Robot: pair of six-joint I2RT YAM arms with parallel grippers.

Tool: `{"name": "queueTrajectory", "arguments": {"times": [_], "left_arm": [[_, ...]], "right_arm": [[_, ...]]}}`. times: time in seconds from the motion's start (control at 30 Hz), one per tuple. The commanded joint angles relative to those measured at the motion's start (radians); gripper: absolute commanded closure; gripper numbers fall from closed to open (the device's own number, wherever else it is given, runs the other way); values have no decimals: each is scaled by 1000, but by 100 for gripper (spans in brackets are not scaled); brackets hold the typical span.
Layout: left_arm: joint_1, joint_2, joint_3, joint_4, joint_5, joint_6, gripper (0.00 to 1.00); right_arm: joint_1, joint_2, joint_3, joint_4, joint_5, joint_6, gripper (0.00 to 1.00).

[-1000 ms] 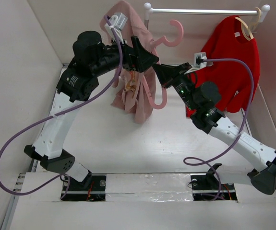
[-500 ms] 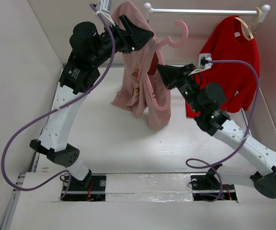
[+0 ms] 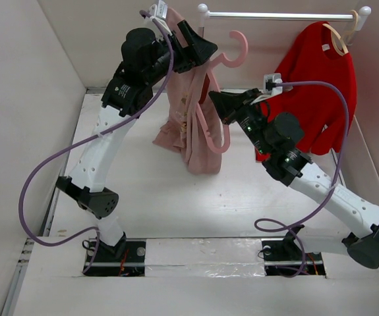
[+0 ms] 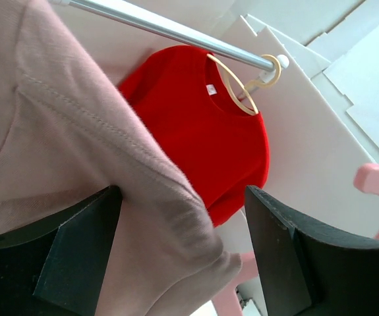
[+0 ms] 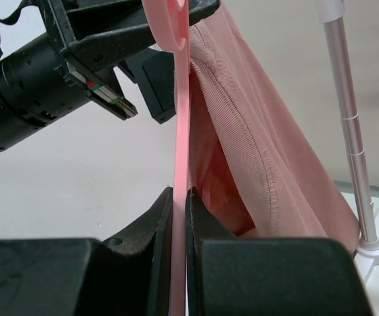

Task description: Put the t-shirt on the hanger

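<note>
Up near the rail, left arm: my left gripper (image 3: 207, 50) is raised high at the back of the table (image 3: 143, 191), just left of the clothes rail (image 3: 281, 14).
Left gripper grip: on its wrist camera the jaws stand fairly wide, and bunched pink fabric fills the gap between them (image 4: 182, 253). It is closing on the t-shirt.
T-shirt: the dusty-pink t-shirt (image 3: 189, 125) hangs from the pink hanger in a long crumpled fold. Its lower end is over the far middle of the table; I cannot tell whether it touches the surface.
Right gripper: my right gripper (image 3: 215, 102) reaches in from the right. Its jaws are pinched tight on a thin bar of the hanger (image 5: 179, 204).
Hanger: the pink plastic hanger (image 3: 245, 47) stands on end, hook uppermost by the left gripper, its body lying along the right side of the t-shirt.
Hanger and shirt: on the right wrist camera the hanger (image 5: 181, 99) runs edge-on, just beside a ribbed hem of the t-shirt (image 5: 242, 131).
Background: a red t-shirt (image 3: 314, 85) hangs on a wooden hanger (image 3: 339, 36) at the rail's right end, well apart.
</note>
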Motion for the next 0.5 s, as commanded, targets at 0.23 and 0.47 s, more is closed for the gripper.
{"name": "queueTrajectory", "arguments": {"times": [0.23, 0.47], "left_arm": [[-32, -4, -15, 130, 13, -57, 47], [-32, -96, -121, 196, -12, -74, 97]], "right_arm": [[67, 70, 149, 98, 50, -116, 100], [78, 77, 151, 96, 65, -123, 100]]}}
